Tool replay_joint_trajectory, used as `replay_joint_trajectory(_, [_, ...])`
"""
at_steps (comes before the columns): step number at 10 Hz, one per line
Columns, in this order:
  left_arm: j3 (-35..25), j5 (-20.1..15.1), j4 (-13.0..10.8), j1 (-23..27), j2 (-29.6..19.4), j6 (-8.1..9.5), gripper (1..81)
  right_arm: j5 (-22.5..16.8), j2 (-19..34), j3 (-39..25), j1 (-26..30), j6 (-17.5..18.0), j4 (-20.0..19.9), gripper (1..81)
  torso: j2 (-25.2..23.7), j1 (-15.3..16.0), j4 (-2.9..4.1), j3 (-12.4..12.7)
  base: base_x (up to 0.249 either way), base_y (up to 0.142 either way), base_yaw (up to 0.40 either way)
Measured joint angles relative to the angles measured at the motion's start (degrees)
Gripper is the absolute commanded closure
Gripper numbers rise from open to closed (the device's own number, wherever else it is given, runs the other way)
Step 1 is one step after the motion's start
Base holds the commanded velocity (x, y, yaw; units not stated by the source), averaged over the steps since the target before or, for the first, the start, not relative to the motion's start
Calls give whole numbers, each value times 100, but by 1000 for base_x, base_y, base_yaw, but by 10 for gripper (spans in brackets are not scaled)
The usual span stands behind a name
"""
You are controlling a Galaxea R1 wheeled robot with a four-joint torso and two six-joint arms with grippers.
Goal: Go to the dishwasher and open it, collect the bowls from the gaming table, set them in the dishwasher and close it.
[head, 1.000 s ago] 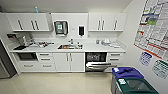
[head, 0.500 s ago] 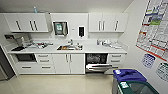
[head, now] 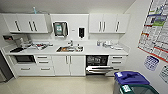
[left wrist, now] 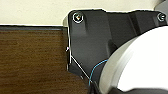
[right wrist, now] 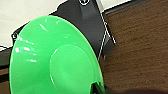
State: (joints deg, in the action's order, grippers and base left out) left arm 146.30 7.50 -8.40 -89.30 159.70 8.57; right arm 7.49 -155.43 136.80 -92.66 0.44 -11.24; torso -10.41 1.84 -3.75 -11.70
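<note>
The head view looks down across a pale floor (head: 57, 85) at a white kitchen wall. The dishwasher (head: 97, 65) sits under the counter (head: 100, 51), right of the double cabinet doors (head: 68, 65) below the sink (head: 69, 49); its steel door (head: 99, 69) is folded down and the dark racks show inside. A black-fronted oven (head: 24, 59) sits at the far left of the same row, upper cabinets (head: 25, 23) hang above, and a soap dispenser (head: 81, 32) is on the wall over the sink. A blue-lidded bin (head: 130, 78) stands close in at the lower right, with posters (head: 156, 27) on the side wall beyond it. In the right wrist view a bright green bowl (right wrist: 52, 60) sits right up against the claw, open inside facing the camera, covering most of the dark wrist plate, with a brown wood-grain surface (right wrist: 140, 47) behind it. The fingers are hidden by the bowl, so I cannot tell whether the right claw is clamped on it or merely beside it. In the left wrist view a pale rounded shape (left wrist: 140, 62) sits close to that claw, too near and blurred to name; a thin blue wire (left wrist: 96, 67) runs along its edge, and the same wood-grain surface (left wrist: 32, 60) lies beyond, its edge against the cream floor (left wrist: 35, 11). Whether the left claw is apart or together I cannot tell either.
</note>
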Motion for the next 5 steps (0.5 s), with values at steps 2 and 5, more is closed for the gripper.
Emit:
replay_joint_trajectory(2, [-16, 5, 0, -11, 74, -2, 811, 0, 83, 27, -12, 0, 0, 811, 0, -7, 0, 0, 123, 0, 0])
replay_joint_trajectory(5, [-16, 18, -15, 27, -11, 0, 811, 22, -46, 27, 41, 2, 0, 811, 2, -2, -2, -2, 123, 0, 0])
